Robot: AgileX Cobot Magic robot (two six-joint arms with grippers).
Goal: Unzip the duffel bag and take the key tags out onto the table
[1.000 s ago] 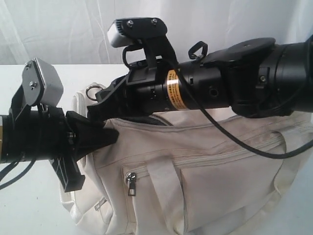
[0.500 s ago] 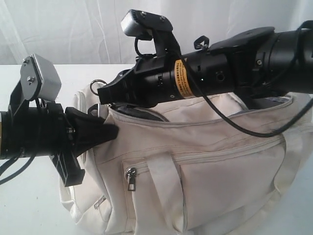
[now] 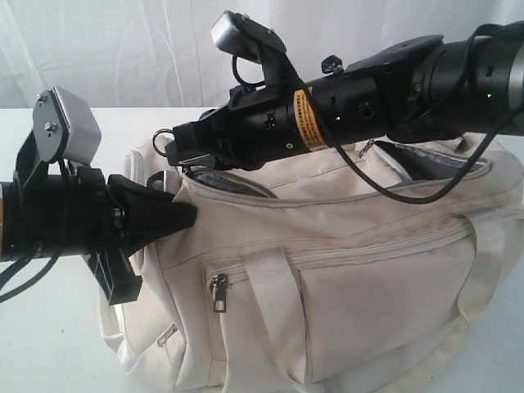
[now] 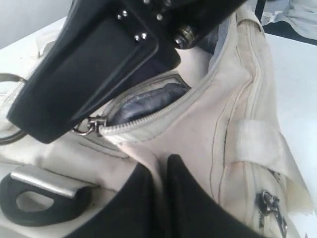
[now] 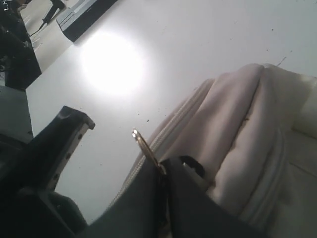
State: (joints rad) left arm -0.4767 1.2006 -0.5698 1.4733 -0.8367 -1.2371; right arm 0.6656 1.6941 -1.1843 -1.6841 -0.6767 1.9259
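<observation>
Far left, the left arm lies low over the white table (image 3: pixel 49 344), its silver camera box (image 3: pixel 70 131) tilted up above the wrist. The left gripper (image 3: pixel 182 216) is right at the left end of the duffel bag (image 3: pixel 368 278), jaws drawn almost together. The left wrist view shows a fold of the cream fabric nipped between the tips, so it has the bag's end in a pinch. Just beside that pinch lies a black strap ring (image 4: pixel 44 201).

Moving along, the bag sits on the table, broad side to the camera, filling the middle and right of the exterior view. Above its left end the right gripper (image 3: pixel 176 151) stretches across from the right, jaws tight together. The right wrist view catches a brassy zipper pull (image 5: pixel 144 147) clamped between them, poking out past the tips. Under it the top zipper gapes, teeth parted, grey lining (image 3: pixel 233 184) showing in the mouth.

Lower down on the side, a pocket zipper is closed, its pocket zipper pull (image 3: pixel 219 299) hanging down, with a webbing handle (image 3: pixel 270 295) just beside it. Further right, the right arm with its yellow label (image 3: pixel 307 119) slopes up over the bag, a black cable (image 3: pixel 385 184) droops onto the cloth, and more lining shows open beneath it
</observation>
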